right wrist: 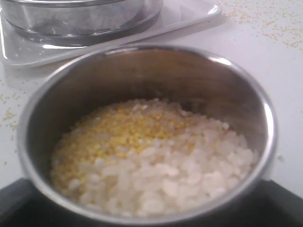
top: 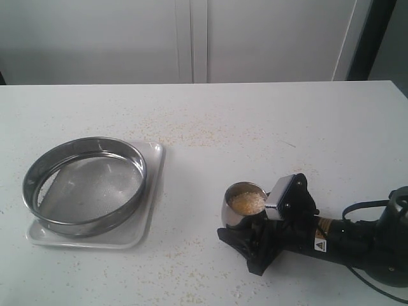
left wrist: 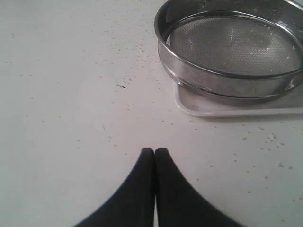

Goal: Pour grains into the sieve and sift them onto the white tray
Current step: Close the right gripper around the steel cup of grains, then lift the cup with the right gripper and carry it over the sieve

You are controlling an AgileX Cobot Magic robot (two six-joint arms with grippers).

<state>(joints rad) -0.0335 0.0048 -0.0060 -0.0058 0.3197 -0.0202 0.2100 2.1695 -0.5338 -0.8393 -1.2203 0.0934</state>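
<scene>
Exterior view: the sieve sits on the white tray at the left of the white table. Its steel band overhangs the tray's left edge, and the tray's right strip lies bare beside it. The tray shows faintly through the wire mesh.

Well apart from them, right of the middle, a small steel cup stands upright on the tabletop. The grains lie inside it, heaped below the rim. The right gripper reaches in low from the right edge. Its black fingers are closed against the cup's sides and hold it where it stands.

The right wrist view looks down into the cup from close by. Coarse whitish rice-like bits fill the half nearer the gripper, and fine yellow meal covers the half toward the sieve. A black finger shows at each side of the cup's wall. Beyond the cup the tray's corner and the sieve's band are visible, out of focus.

In the left wrist view the left gripper has its two dark fingers pressed flat together, tip to tip, with nothing between them. It hangs over bare tabletop, with the sieve and the tray's rim near and ahead of it.

Stray specks dot the table, thickest behind the tray and along the front edge.
</scene>
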